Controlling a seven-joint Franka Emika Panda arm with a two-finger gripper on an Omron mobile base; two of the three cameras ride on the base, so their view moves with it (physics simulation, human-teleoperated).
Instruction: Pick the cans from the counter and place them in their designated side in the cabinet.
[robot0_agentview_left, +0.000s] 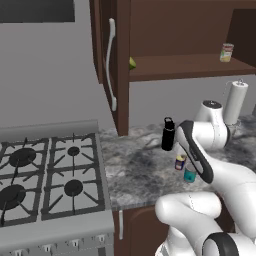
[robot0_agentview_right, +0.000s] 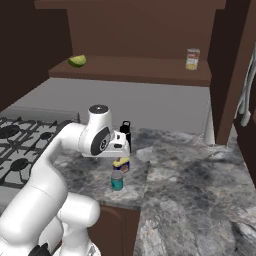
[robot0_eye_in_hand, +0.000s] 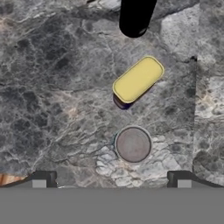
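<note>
Seen from above in the hand view, the teal can (robot0_eye_in_hand: 133, 144) shows its grey lid, and the dark blue can with a yellow top (robot0_eye_in_hand: 138, 79) stands just beyond it. Both rest on the marbled counter (robot0_agentview_left: 140, 170), with the teal can (robot0_agentview_left: 189, 174) nearer its front edge than the blue can (robot0_agentview_left: 180, 162). My gripper (robot0_eye_in_hand: 112, 180) hangs above them pointing straight down, open and holding nothing, and the teal can lies between the lines of its two fingertips (robot0_eye_in_hand: 43, 179). The cabinet (robot0_agentview_left: 175, 30) above the counter stands with its door (robot0_agentview_left: 102, 45) open.
A tall black bottle (robot0_agentview_left: 168, 134) stands just behind the cans. On the cabinet shelf (robot0_agentview_left: 185, 67) sit a pale labelled can (robot0_agentview_left: 226, 52) at the right and a green fruit (robot0_agentview_left: 132, 63) at the left. A paper towel roll (robot0_agentview_left: 235, 101) stands at the right, the gas stove (robot0_agentview_left: 50, 175) at the left.
</note>
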